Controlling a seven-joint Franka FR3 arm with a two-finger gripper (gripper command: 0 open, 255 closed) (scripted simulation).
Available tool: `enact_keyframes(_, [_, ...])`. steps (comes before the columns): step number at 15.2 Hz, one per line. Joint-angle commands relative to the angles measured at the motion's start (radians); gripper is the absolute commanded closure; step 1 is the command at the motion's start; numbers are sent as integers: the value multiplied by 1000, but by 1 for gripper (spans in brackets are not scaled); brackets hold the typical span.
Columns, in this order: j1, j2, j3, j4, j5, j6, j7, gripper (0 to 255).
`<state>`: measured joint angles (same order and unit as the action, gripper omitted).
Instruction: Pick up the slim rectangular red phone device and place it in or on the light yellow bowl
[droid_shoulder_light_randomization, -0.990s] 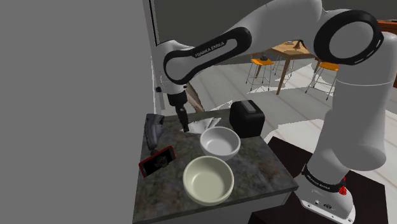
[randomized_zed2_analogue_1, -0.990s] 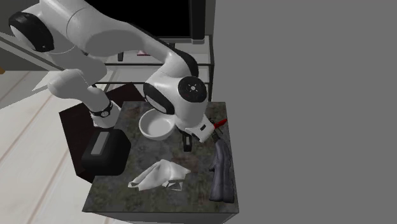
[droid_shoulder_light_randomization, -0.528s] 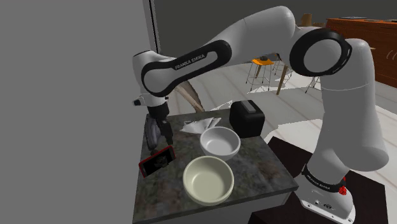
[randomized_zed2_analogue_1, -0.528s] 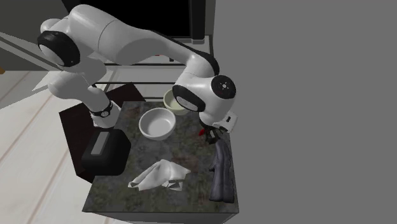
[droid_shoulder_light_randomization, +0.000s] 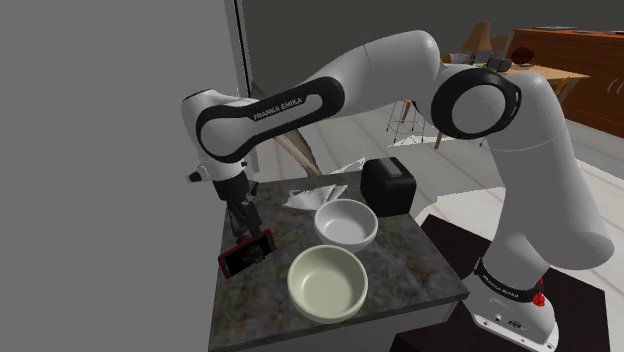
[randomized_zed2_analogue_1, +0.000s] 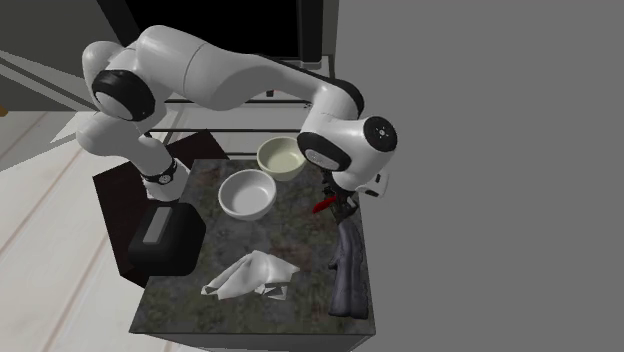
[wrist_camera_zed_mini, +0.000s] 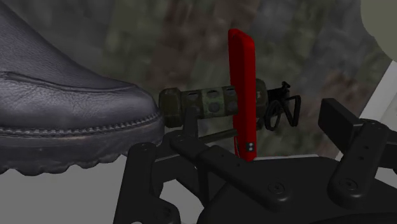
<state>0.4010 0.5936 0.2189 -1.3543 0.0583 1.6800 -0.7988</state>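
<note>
Red phone (droid_shoulder_light_randomization: 247, 254) stands propped on its edge on the mottled surface (droid_shoulder_light_randomization: 405, 255). Just above the phone hangs the tool (droid_shoulder_light_randomization: 243, 217), wide open and gripping nothing, its fingers clear of the phone. Beside the phone, toward the shoulder view's right, sits the yellow bowl (droid_shoulder_light_randomization: 325, 272); a dark shoe (randomized_zed2_analogue_1: 349, 265) lies just beyond the phone.

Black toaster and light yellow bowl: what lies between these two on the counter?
The white bowl lies between the black toaster and the light yellow bowl; the shoulder view shows this.
</note>
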Motion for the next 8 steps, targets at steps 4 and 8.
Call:
enact_keyframes(4, [29, 37, 18, -57, 4, 160, -1, 0])
enact_keyframes(8, [28, 39, 20, -74, 3, 181, -1, 0])
